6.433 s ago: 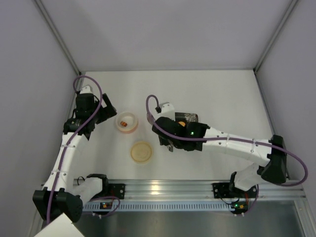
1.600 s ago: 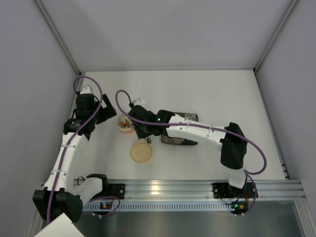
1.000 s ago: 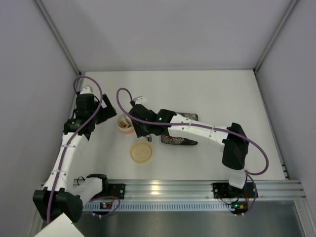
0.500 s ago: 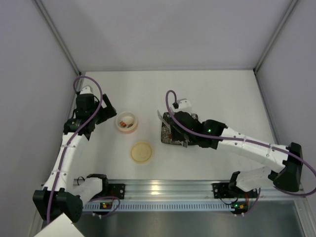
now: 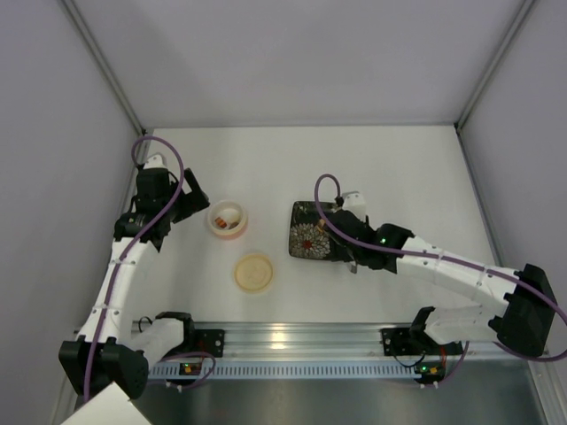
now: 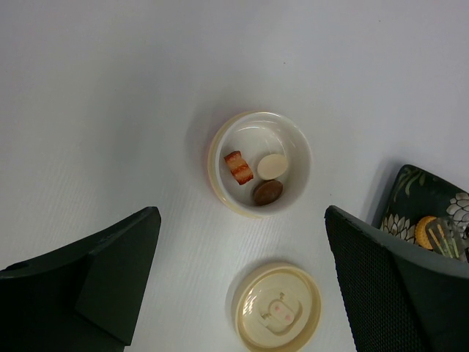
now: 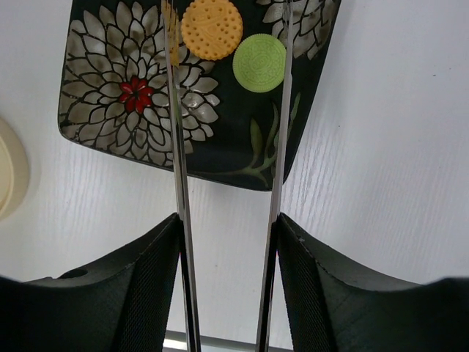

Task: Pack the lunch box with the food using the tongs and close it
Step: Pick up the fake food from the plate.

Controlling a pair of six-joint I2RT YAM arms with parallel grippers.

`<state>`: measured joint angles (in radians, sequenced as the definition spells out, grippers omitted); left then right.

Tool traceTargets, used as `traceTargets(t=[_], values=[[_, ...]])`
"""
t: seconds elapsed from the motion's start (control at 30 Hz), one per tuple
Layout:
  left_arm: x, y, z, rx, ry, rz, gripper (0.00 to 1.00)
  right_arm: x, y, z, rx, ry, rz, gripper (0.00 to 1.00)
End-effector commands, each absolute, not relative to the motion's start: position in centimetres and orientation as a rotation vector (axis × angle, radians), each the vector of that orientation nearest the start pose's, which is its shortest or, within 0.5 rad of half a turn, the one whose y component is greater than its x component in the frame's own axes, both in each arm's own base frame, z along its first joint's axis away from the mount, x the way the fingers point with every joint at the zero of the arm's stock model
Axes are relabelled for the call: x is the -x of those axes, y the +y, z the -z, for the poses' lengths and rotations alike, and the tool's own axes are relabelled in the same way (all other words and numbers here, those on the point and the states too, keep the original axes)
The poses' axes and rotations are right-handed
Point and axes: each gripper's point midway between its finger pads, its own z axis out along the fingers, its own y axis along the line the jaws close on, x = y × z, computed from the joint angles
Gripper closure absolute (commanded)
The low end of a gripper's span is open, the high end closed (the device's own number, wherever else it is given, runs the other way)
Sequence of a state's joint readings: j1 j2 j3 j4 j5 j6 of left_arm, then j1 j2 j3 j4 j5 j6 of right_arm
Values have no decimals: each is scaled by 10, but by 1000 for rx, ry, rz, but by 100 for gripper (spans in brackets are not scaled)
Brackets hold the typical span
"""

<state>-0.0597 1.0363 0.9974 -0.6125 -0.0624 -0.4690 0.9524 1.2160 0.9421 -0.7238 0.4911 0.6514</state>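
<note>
The right gripper is pinching the tongs: its two fingers press on the outsides of the slim metal arms. The arms run forward roughly parallel with a gap between them, so the tool looks only lightly squeezed and ready to straddle a piece rather than clamp one. It hangs over the near edge of the black floral plate, the tips reaching toward the plate's far side where two pieces of food lie. The orange round sits between the tong arms, just beside the left one. The green round sits just beside the orange one on its right, close against the right arm. Judging by that alignment, the orange round is the next pick, and the risk is that the tips nudge the green one as they close. The lunch box stands on the table to the left of the plate, well apart from it. It is open and already holds the cream oval with a reddish striped piece and a brown piece. The round lid lies flat to the plate's near left, between the plate and the arm bases, off the box so that food can go in. The left gripper hovers beyond the lunch box on the side away from the plate, its fingers spread wide and empty, probably waiting to steady the tub or fetch the lid.
</note>
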Motion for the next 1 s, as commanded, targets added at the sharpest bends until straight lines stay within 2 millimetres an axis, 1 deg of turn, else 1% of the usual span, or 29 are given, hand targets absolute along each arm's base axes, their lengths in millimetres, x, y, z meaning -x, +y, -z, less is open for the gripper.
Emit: traceTargets(t=[0.0,0.07,0.27,0.47,0.57,0.67,0.77,0.97], values=[[-311,-26,-223,462,2118,242,1,-221,203,-141,138,2355,-170,47],[-311,-27,-223,459,2117,243,1,-221,207,-137,146,2365,-178,47],[-311,-27,-223,460,2118,242,1,-223,215,-133,165,2373,-199,47],[-311,-26,-223,460,2116,241,1,-222,216,-124,179,2395,-184,48],[-311,-27,-223,459,2115,243,1,-223,217,-122,187,2396,-175,49],[-311,-27,-224,457,2114,243,1,-225,218,-123,193,2396,-171,51],[-311,-27,-223,457,2116,242,1,-226,220,-124,203,2396,-166,56],[-311,-27,-223,458,2117,242,1,-228,227,-128,225,2398,-186,58]])
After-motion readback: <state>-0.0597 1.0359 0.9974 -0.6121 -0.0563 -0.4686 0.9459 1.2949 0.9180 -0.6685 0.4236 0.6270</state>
